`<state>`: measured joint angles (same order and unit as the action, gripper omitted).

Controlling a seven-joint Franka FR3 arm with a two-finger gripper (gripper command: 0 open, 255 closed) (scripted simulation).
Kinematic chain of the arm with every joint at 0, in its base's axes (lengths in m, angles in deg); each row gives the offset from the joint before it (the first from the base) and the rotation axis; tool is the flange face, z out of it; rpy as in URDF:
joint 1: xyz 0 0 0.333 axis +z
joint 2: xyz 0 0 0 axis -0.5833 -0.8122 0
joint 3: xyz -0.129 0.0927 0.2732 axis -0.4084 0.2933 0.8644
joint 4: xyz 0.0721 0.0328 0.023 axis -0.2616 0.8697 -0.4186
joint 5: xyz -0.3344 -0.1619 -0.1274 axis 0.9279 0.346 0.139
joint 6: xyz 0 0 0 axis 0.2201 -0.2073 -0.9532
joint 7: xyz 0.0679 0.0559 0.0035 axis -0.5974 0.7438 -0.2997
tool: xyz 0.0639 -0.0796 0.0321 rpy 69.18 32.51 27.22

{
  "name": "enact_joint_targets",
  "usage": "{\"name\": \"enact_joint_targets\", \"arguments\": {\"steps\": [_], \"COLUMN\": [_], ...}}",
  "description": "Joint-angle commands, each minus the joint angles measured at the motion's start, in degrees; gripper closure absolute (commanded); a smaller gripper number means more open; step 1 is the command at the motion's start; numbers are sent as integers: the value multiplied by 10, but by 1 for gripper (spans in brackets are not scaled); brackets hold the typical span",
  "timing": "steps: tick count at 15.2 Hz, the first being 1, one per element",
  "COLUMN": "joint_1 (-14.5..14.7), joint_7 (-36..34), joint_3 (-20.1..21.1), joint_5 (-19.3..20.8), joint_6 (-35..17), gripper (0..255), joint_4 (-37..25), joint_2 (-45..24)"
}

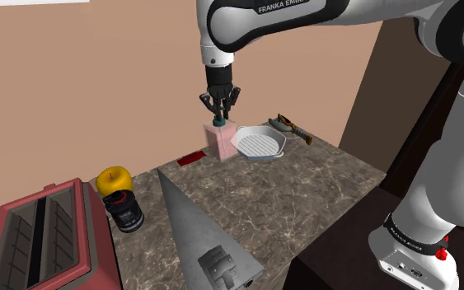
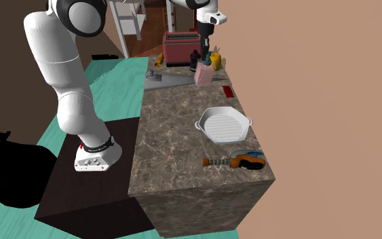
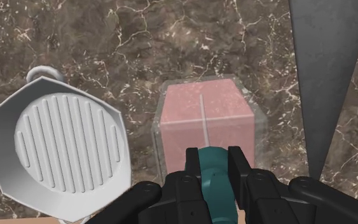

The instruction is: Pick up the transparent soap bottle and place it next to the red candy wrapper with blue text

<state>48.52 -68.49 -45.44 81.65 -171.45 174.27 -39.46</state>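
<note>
The jaws are closed on the teal pump point(image 3: 214, 181) of the bottle point(image 1: 219, 142), one on each side of it, pointing straight down from the white arm point(image 1: 288, 21). The bottle is a clear square shell with pink soap inside. It stands upright near the far edge of the marble bench point(image 1: 304, 189). Its base seems to rest on the stone, though the shoulder view is too coarse to be sure.

Just beside the bottle, on the shoulder view's right, lies a white ridged pan point(image 1: 259, 144); the two look close to touching. On the other side, near but apart, the flat red wrapper point(image 1: 191, 157) lies on the bench close to the wall. Any print on it is too small to read.

Beyond the pan, at the bench's far corner, lies a hand tool point(image 1: 292, 126) with an orange and teal body. Toward the shoulder view's left stand a yellow apple point(image 1: 114, 178) and, just in front of it, a black can point(image 1: 125, 212). A red toaster point(image 1: 40, 239) sits at the lower left. A long grey wedge point(image 1: 205, 235) lies between the toaster and the open middle of the bench, its tip pointing toward the bottle.

In the second exterior view the arm rises from a dark stand point(image 2: 81, 197) beside the bench, on a teal floor, with a black bag point(image 2: 9, 178) next to it.
</note>
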Motion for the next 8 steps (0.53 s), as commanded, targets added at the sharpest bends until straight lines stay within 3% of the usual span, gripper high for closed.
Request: {"name": "enact_joint_targets", "arguments": {"steps": [1, 8], "joint_1": [-1, -1], "joint_7": [1, 1], "joint_3": [-1, -1], "joint_5": [0, 1], "joint_6": [-16, -68], "gripper": [255, 255], "joint_4": [14, 61], "joint_2": [-1, -6]}}
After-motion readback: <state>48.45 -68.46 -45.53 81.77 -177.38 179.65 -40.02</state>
